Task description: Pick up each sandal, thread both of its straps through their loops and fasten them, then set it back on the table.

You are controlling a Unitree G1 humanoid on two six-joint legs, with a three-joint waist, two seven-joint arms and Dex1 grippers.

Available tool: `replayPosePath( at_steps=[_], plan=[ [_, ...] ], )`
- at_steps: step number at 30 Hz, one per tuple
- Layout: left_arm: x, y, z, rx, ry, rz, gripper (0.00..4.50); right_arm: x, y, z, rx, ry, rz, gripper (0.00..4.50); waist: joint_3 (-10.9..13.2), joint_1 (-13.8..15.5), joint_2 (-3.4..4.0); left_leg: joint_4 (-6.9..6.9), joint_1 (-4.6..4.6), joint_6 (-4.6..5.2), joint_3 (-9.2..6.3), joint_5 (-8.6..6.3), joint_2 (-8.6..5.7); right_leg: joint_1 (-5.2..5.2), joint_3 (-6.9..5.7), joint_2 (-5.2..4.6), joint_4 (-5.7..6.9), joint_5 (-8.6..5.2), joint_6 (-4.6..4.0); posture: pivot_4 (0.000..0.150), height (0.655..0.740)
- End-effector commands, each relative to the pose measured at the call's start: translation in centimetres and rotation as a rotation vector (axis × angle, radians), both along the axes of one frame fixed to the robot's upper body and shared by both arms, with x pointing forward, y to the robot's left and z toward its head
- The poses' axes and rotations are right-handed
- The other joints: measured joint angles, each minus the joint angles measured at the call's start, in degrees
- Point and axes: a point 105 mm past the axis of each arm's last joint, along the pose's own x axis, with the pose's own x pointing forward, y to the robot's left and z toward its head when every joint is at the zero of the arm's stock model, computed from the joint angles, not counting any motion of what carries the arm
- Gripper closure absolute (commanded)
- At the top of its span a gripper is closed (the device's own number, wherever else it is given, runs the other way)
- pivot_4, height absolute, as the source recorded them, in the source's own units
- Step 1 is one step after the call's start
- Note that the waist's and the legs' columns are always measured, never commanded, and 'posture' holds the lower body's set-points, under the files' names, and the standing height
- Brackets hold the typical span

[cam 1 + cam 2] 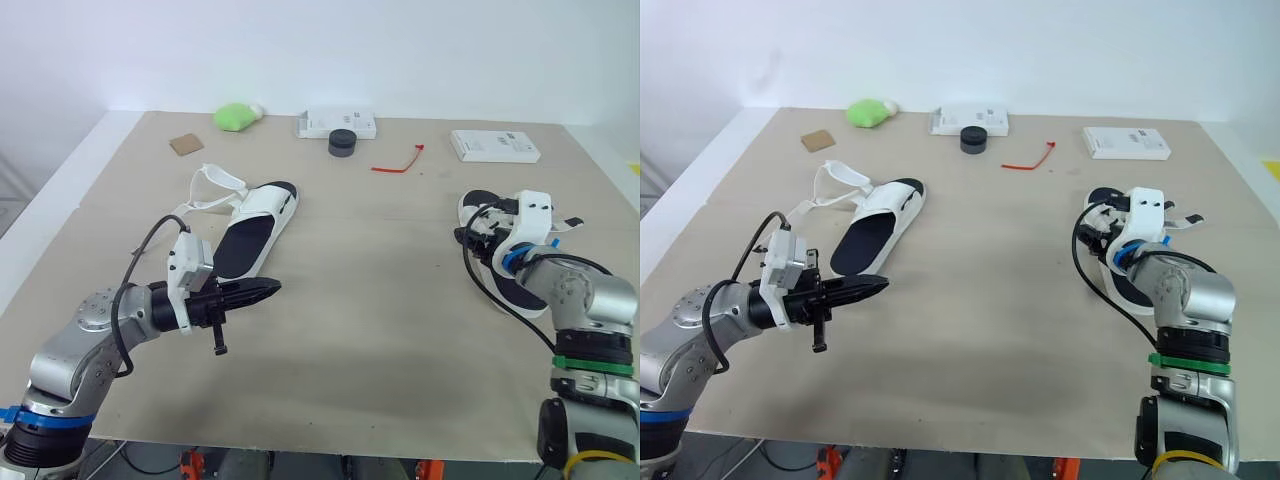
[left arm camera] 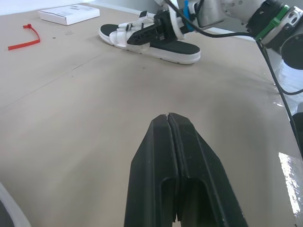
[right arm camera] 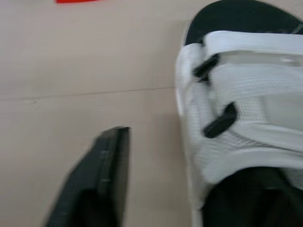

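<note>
My left arm stretches low over the table (image 1: 380,310), its gripper (image 1: 270,289) pressed together and empty, near the loose-strapped sandal (image 1: 250,235). My bent right arm's gripper (image 1: 474,231), spread, sits at the right-edge sandal (image 3: 246,109).

From here the table (image 1: 380,310) reads as a smooth, matt, pale wood board. The right sandal (image 3: 246,109) has straps of white woven mesh cloth, black plastic loops and a matt black footbed. The left gripper (image 2: 169,116) looks like matt black plastic, faintly grainy.
</note>
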Motion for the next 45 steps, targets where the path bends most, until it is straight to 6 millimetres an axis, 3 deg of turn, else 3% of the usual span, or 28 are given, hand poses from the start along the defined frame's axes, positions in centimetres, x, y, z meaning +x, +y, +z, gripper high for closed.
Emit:
replayPosePath(
  at_steps=[1,5,8,12,14,17,19,23,24,27,30,37,38,45],
  plan=[
    [0.3,0.2,1.1,-0.036,-0.018,0.001,4.50,-1.9,-0.5,2.1,0.004,-0.019,0.132,1.57,0.0,0.0,0.00,-0.01,-0.05,0.00,0.05,0.00,-0.01,-0.06,0.05,0.00,0.00,0.00,0.00,0.150,0.7400],
    [1.1,0.4,1.0,-0.042,0.008,0.044,4.50,-5.0,-0.1,4.4,-0.126,-0.041,0.324,1.57,0.1,-0.1,0.21,-0.03,-0.12,0.05,0.18,-0.03,0.00,-0.20,0.16,0.00,-0.01,-0.04,0.06,0.150,0.7400],
    [1.7,0.5,0.8,-0.047,0.019,0.073,4.50,-7.6,1.7,5.3,-0.120,-0.033,0.503,1.57,0.0,-0.4,0.22,-0.04,-0.08,0.13,0.31,-0.08,0.03,-0.23,0.30,0.02,-0.01,-0.06,0.11,0.150,0.7400],
    [2.7,0.4,1.4,-0.105,0.037,0.106,4.50,-8.7,2.4,4.7,-0.159,0.014,0.565,1.57,0.1,-0.7,0.19,0.02,-0.02,0.14,0.42,-0.09,0.30,-0.23,0.36,0.24,-0.02,-0.08,0.27,0.150,0.7400],
    [3.1,0.6,1.6,-0.123,0.049,0.138,4.50,-9.5,3.0,5.7,-0.128,-0.028,0.615,1.57,0.1,-0.5,0.19,0.07,-0.03,0.07,0.41,-0.03,0.40,-0.23,0.36,0.33,-0.02,-0.01,0.33,0.150,0.7400],
    [4.1,1.5,1.2,-0.107,0.074,0.236,4.50,-11.5,5.9,8.5,-0.102,-0.195,0.788,1.57,0.1,-0.5,0.20,0.12,0.00,0.09,0.48,0.00,0.43,-0.24,0.41,0.34,-0.02,0.07,0.36,0.150,0.7400],
    [4.6,2.0,0.9,-0.098,0.084,0.299,4.50,-12.5,7.9,9.2,-0.099,-0.258,0.884,1.57,0.1,-0.5,0.18,0.12,0.01,0.09,0.54,0.01,0.50,-0.25,0.46,0.40,-0.01,0.08,0.37,0.150,0.7400],
    [5.8,2.7,-0.5,-0.056,0.106,0.448,4.50,-13.4,11.3,8.5,-0.078,-0.295,1.000,1.57,0.1,-0.2,0.16,0.12,0.01,0.08,0.51,0.01,0.57,-0.23,0.46,0.49,-0.02,0.09,0.35,0.150,0.7400],
    [6.9,3.4,-1.2,-0.053,0.140,0.556,4.50,-13.7,12.3,7.8,-0.067,-0.295,1.028,1.57,0.1,-0.2,0.16,0.12,0.01,0.08,0.51,0.01,0.57,-0.23,0.46,0.49,-0.02,0.10,0.35,0.150,0.7400],
    [8.2,4.6,-2.0,-0.058,0.193,0.716,4.50,-13.6,12.9,6.6,-0.055,-0.284,1.020,1.57,0.1,0.0,0.14,0.19,-0.02,0.06,0.50,0.02,0.54,-0.23,0.51,0.48,-0.02,0.14,0.39,0.150,0.7400],
    [7.8,4.4,-2.0,-0.019,0.198,0.711,3.60,-13.0,12.3,6.4,-0.039,-0.286,0.979,1.44,0.1,0.0,0.12,0.22,-0.06,0.04,0.50,0.03,0.49,-0.25,0.53,0.47,-0.03,0.18,0.40,0.150,0.7400],
    [8.4,4.4,-1.6,0.015,0.153,0.757,0.23,-12.8,12.3,6.3,-0.035,-0.296,0.962,1.44,0.1,0.0,0.12,0.21,-0.02,0.04,0.50,0.03,0.54,-0.26,0.54,0.51,-0.03,0.23,0.30,0.150,0.7400],
    [8.7,4.2,-1.7,0.025,0.148,0.773,0.04,-12.9,12.4,6.2,-0.032,-0.297,0.962,1.44,0.1,0.0,0.12,0.21,-0.02,0.03,0.50,0.03,0.53,-0.25,0.54,0.51,-0.03,0.24,0.28,0.150,0.7400],
    [10.9,1.3,-1.2,0.060,0.134,0.763,0.04,-12.8,12.7,6.1,-0.032,-0.312,0.949,1.44,0.1,0.0,0.11,0.23,-0.03,-0.07,0.51,0.10,0.52,-0.25,0.55,0.51,-0.03,0.31,0.35,0.150,0.7400]
  ],
)
